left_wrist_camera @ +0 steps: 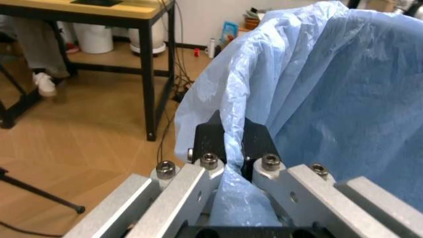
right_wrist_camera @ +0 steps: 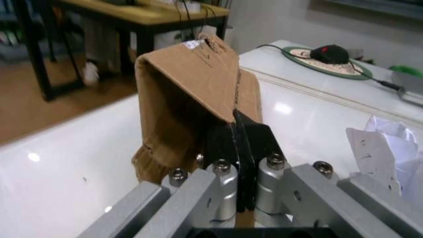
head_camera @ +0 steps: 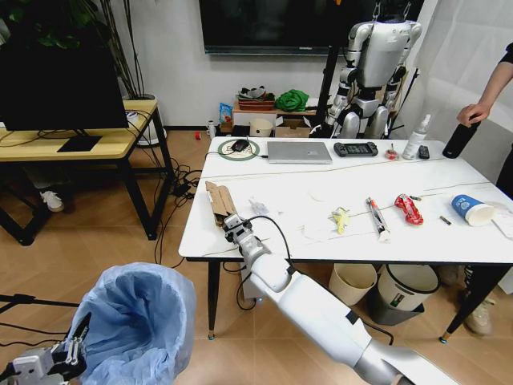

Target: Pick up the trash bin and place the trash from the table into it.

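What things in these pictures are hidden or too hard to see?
- Inside of the trash bin: head view, the blue bag's folds hide the bottom, so any contents cannot be told.
- Left end effector: its fingertips are buried in the bag at the rim.
- Cardboard box: right wrist view, the right end effector covers its near edge.
- Small dark bit on the table: too small to identify.

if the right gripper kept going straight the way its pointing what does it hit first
The right gripper is already shut on the flattened cardboard box, so that comes first. Pushing straight on would likely slide the box along the table toward its far left corner, near the round mouse pad; depth is unclear.
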### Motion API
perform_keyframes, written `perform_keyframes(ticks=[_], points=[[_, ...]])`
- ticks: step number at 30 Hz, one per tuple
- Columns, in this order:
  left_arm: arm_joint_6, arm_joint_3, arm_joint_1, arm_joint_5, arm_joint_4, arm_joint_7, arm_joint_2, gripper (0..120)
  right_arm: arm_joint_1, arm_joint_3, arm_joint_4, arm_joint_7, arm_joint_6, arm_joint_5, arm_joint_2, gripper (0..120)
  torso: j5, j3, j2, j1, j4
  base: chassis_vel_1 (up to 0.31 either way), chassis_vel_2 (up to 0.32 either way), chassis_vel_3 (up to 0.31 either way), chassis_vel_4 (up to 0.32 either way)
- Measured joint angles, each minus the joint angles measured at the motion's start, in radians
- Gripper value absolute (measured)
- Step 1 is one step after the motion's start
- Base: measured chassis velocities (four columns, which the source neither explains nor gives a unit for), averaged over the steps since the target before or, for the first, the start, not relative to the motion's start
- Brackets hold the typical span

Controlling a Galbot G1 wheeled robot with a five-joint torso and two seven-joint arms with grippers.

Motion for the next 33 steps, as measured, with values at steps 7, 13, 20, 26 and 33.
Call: perform_keyframes(ticks=[7,13,20,26,33], points=[[0.035,0.023,-0.001,-0.052,0.006,-0.01,0.15,0,-0.047,0.065,0.137,-0.024,0.06,0.208,-0.088,0,0.0002,0.0,0.0,0.0,0.0,0.0,0.0,0.0,0.0],[0.076,0.075,-0.044,-0.074,0.005,-0.024,0.234,0,-0.125,0.112,0.285,-0.053,0.162,0.349,-0.207,0,0.0003,0.0,0.0,0.0,-0.0002,0.0,0.0,0.0,0.0],[0.099,0.103,-0.073,-0.076,0.017,-0.027,0.263,0,-0.219,0.125,0.49,-0.153,0.278,0.459,-0.396,0,0.0002,0.0,0.0,0.0,-0.0005,0.0,0.0,0.0,0.0],[0.111,0.105,-0.078,-0.053,0.015,-0.025,0.226,0,-0.246,0.063,0.607,-0.209,0.312,0.465,-0.46,0,0.0,0.0,0.0,0.0,-0.0003,0.0,0.0,0.0,0.0],[0.13,0.111,-0.069,-0.043,-0.006,-0.029,0.154,0,-0.155,-0.087,0.676,-0.23,0.328,0.455,-0.456,0,0.0,0.0,0.0,0.0,0.0001,0.0,0.0,0.0,0.0]])
